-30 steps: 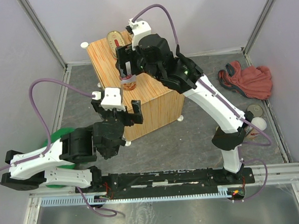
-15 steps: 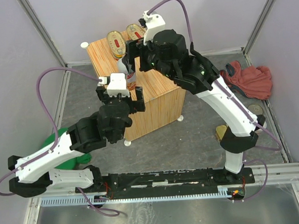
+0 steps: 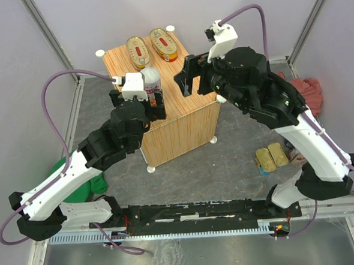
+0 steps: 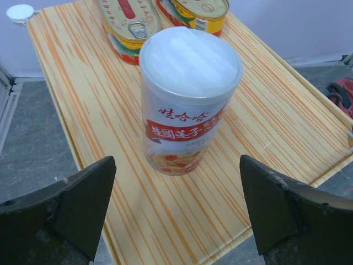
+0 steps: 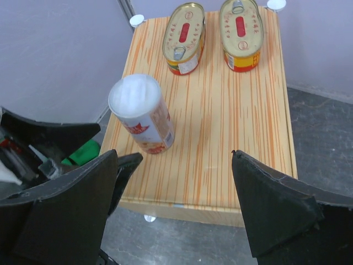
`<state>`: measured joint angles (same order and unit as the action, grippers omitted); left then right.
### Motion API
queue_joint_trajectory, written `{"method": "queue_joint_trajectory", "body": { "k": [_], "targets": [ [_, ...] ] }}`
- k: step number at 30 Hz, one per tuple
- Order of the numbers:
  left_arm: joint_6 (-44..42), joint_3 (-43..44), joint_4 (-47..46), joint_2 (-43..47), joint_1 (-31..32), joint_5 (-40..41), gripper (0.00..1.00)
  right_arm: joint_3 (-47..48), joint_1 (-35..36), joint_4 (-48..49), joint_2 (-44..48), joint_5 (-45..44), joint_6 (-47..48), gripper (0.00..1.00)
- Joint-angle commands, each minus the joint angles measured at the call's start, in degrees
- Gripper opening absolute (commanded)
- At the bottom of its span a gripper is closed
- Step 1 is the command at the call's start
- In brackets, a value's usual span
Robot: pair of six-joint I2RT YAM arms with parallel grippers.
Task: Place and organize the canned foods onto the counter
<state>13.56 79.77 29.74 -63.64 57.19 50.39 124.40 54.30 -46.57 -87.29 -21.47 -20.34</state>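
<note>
A tall white-lidded can (image 3: 152, 86) stands upright near the front left of the wood-grain counter (image 3: 182, 111). Two oval gold tins with red labels (image 3: 138, 52) (image 3: 164, 44) lie side by side at its back edge. My left gripper (image 3: 140, 103) is open just short of the tall can (image 4: 187, 105), which stands ahead of the gap between the fingers (image 4: 179, 210), untouched. My right gripper (image 3: 191, 77) hangs open and empty above the counter's right part (image 5: 174, 204), away from the can (image 5: 142, 113). Two rectangular gold tins (image 3: 270, 158) lie on the floor at the right.
A red cloth (image 3: 307, 91) lies on the grey floor right of the counter, partly behind the right arm. A green cloth (image 3: 94, 181) lies under the left arm. White knobs (image 4: 21, 11) mark the counter's corners. Grey walls close in the back and sides.
My right gripper has drawn back from the tall can, up and to the right, leaving it standing. The left arm has reached forward to the counter, its open fingers now facing the can.
</note>
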Motion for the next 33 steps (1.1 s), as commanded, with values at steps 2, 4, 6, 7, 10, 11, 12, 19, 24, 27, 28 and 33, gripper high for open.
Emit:
{"method": "queue_joint_trajectory", "body": {
  "k": [2,4,6,7,10,11,12,19,24,27,28,33],
  "targets": [
    [-4.2,2.0,-4.83,-1.55,-1.57,-5.4,0.99,-6.56,-0.13,4.08,6.54,-2.29,-1.55,0.92],
    [-4.69,2.08,-5.48,-2.24,-2.07,-6.63,0.99,-9.03,-0.16,4.38,8.54,-2.59,-1.97,0.92],
    [-4.78,2.27,-5.74,-2.77,-2.49,-7.03,0.99,-11.11,-0.09,4.31,10.33,-3.31,-2.33,0.92],
    [-4.77,2.32,-5.79,-3.07,-2.69,-7.18,0.99,-12.41,-0.11,4.22,11.04,-3.77,-2.6,0.92],
    [-4.69,2.84,-6.07,-3.99,-3.47,-6.78,0.99,-14.54,-0.08,2.76,13.46,-5.27,-3.26,0.92],
    [-4.69,3.02,-6.21,-4.22,-3.67,-6.64,0.99,-15.34,-0.1,2.19,14.29,-5.85,-3.61,0.92],
    [-4.76,3.17,-6.31,-4.4,-3.97,-6.47,0.99,-16.16,-0.13,1.55,15.12,-6.4,-3.88,0.92],
    [-5.41,3.55,-7.21,-5.56,-6.37,-6.85,0.99,-24.31,-0.09,-1.17,23.05,-10.31,-6.06,0.91],
    [-5.73,0.95,-10.64,-5.14,-8.28,-7.69,0.99,-28.48,-0.15,-3.96,26.66,-12.0,-8.36,0.9],
    [-6.88,0.27,-12.61,-5.44,-9.17,-8.49,0.99,-31.79,-0.09,-5.08,29.55,-14.08,-9.52,0.88],
    [-7.15,0.42,-13.13,-5.71,-9.33,-8.7,0.98,-32.63,-0.09,-5.7,30.45,-15.09,-9.88,0.87],
    [-8.29,0.54,-15.62,-7.12,-10.4,-9.6,0.9,-35.59,-0.12,-9.16,34.12,-19.51,-10.95,0.86]
  ]
}}
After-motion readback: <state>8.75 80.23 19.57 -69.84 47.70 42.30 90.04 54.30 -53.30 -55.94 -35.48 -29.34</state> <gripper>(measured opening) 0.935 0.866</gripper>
